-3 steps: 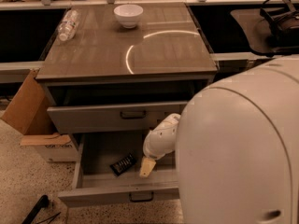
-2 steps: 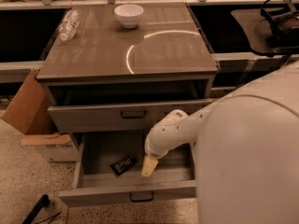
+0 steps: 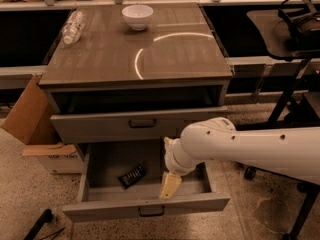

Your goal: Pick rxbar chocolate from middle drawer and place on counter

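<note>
**A:** Entry one, camera view. What do we log as changed?

**B:** The white robot arm (image 3: 250, 146). A second ago its shell filled the lower right of the view. Now it stretches in from the right, and the pale gripper (image 3: 170, 185) hangs inside the wide, shallow grey metal middle drawer (image 3: 110, 210), near the front panel. It is higher and further right than before.

**A:** Grip?

**B:** It is open. We see nothing held in it.

**A:** Entry two: the small flat black wrapped rxbar chocolate (image 3: 132, 175)?

**B:** Unmoved. It lies askew on the drawer floor, left of the gripper and apart from it.

**A:** Entry three: destination?

**B:** The glossy grey-brown wood-grain counter (image 3: 175, 59) above. It carries a white bowl (image 3: 137, 16) at the back and a clear plastic bottle (image 3: 72, 26) lying at the back left.

**A:** Our reading?

**B:** The reach is under way and the pick is not yet made. We judge the gripper must shift left over the bar before closing on it. The lift and the placing are all ahead.
</note>
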You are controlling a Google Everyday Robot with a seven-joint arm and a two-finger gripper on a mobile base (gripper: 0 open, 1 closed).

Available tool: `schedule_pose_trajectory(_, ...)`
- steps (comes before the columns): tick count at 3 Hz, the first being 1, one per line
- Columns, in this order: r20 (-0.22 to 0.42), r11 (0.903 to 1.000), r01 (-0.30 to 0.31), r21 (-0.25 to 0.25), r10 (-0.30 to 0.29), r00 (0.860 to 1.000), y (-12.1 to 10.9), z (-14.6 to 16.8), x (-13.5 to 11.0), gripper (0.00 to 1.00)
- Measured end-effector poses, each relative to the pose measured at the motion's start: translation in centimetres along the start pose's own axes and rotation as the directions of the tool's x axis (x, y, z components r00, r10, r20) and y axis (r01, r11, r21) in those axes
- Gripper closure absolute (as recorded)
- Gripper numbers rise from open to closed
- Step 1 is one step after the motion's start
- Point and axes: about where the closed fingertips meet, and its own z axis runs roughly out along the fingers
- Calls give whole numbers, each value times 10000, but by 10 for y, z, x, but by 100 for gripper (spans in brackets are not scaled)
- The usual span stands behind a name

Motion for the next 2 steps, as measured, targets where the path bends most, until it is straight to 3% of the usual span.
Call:
schedule_pose_trajectory(1, -14, 10000, 15, 9, -15, 10000, 0, 0, 1, 0)
schedule_pose_trajectory(2, 267, 9989, -9, 459, -3, 9996, -1, -27, 7, 0)
